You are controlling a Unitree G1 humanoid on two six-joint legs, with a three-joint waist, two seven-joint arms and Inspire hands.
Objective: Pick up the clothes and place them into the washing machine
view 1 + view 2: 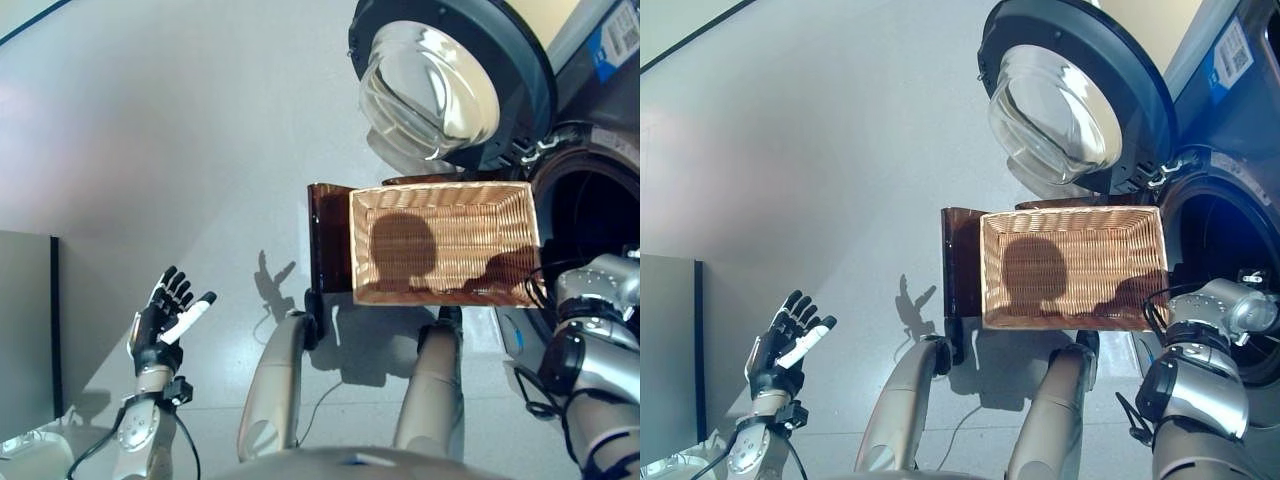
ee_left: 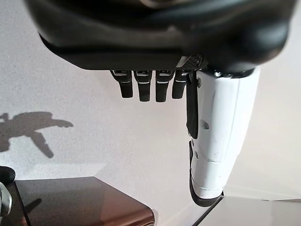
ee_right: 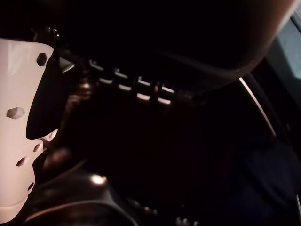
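Note:
The wicker basket [image 1: 470, 240] stands empty on a dark brown stand [image 1: 328, 240] in front of the washing machine. The machine's round glass door [image 1: 450, 80] hangs wide open, and the dark drum opening [image 1: 590, 220] lies at the right. My right arm reaches into that opening, so both eye views hide the hand. In the right wrist view, my right hand [image 3: 19, 141] is inside the dark drum with thumb and fingers straight and nothing held. A dim bluish shape [image 3: 268, 179] lies deeper in; I cannot tell whether it is cloth. My left hand [image 1: 160, 320] hangs open and empty over the floor at lower left.
Bare grey floor spreads to the left of and beyond the basket. A grey panel [image 1: 25, 330] stands at the far left edge. The open door stands just beyond the basket's far side. A corner of the brown stand [image 2: 84, 202] shows in the left wrist view.

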